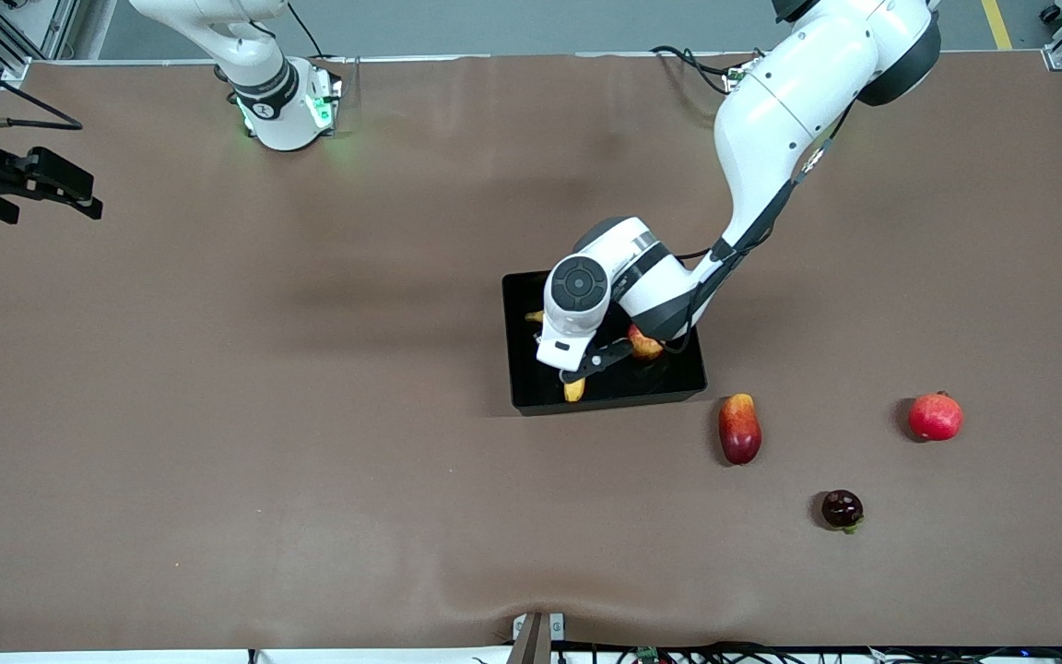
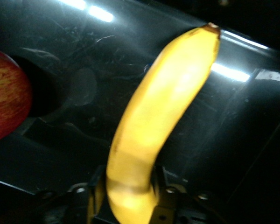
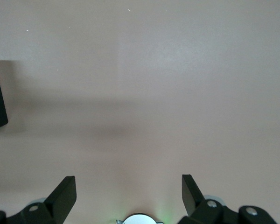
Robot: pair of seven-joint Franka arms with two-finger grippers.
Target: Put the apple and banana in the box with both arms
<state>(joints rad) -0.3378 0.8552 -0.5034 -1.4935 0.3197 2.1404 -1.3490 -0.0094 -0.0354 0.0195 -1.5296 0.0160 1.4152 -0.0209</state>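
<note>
Front view: left arm (image 1: pixel 771 120) bent down over box (image 1: pixel 605 398), fingers (image 2: pixel 163 196) flanking banana (image 2: pixel 163 116).

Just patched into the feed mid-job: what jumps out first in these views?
The left gripper is down inside the box at mid-table, with the banana between its fingers and the apple lying in the box beside it. The right gripper waits, open, over bare table at the right arm's end. Three other fruits lie on the table toward the left arm's end, nearer the front camera than the box.
</note>
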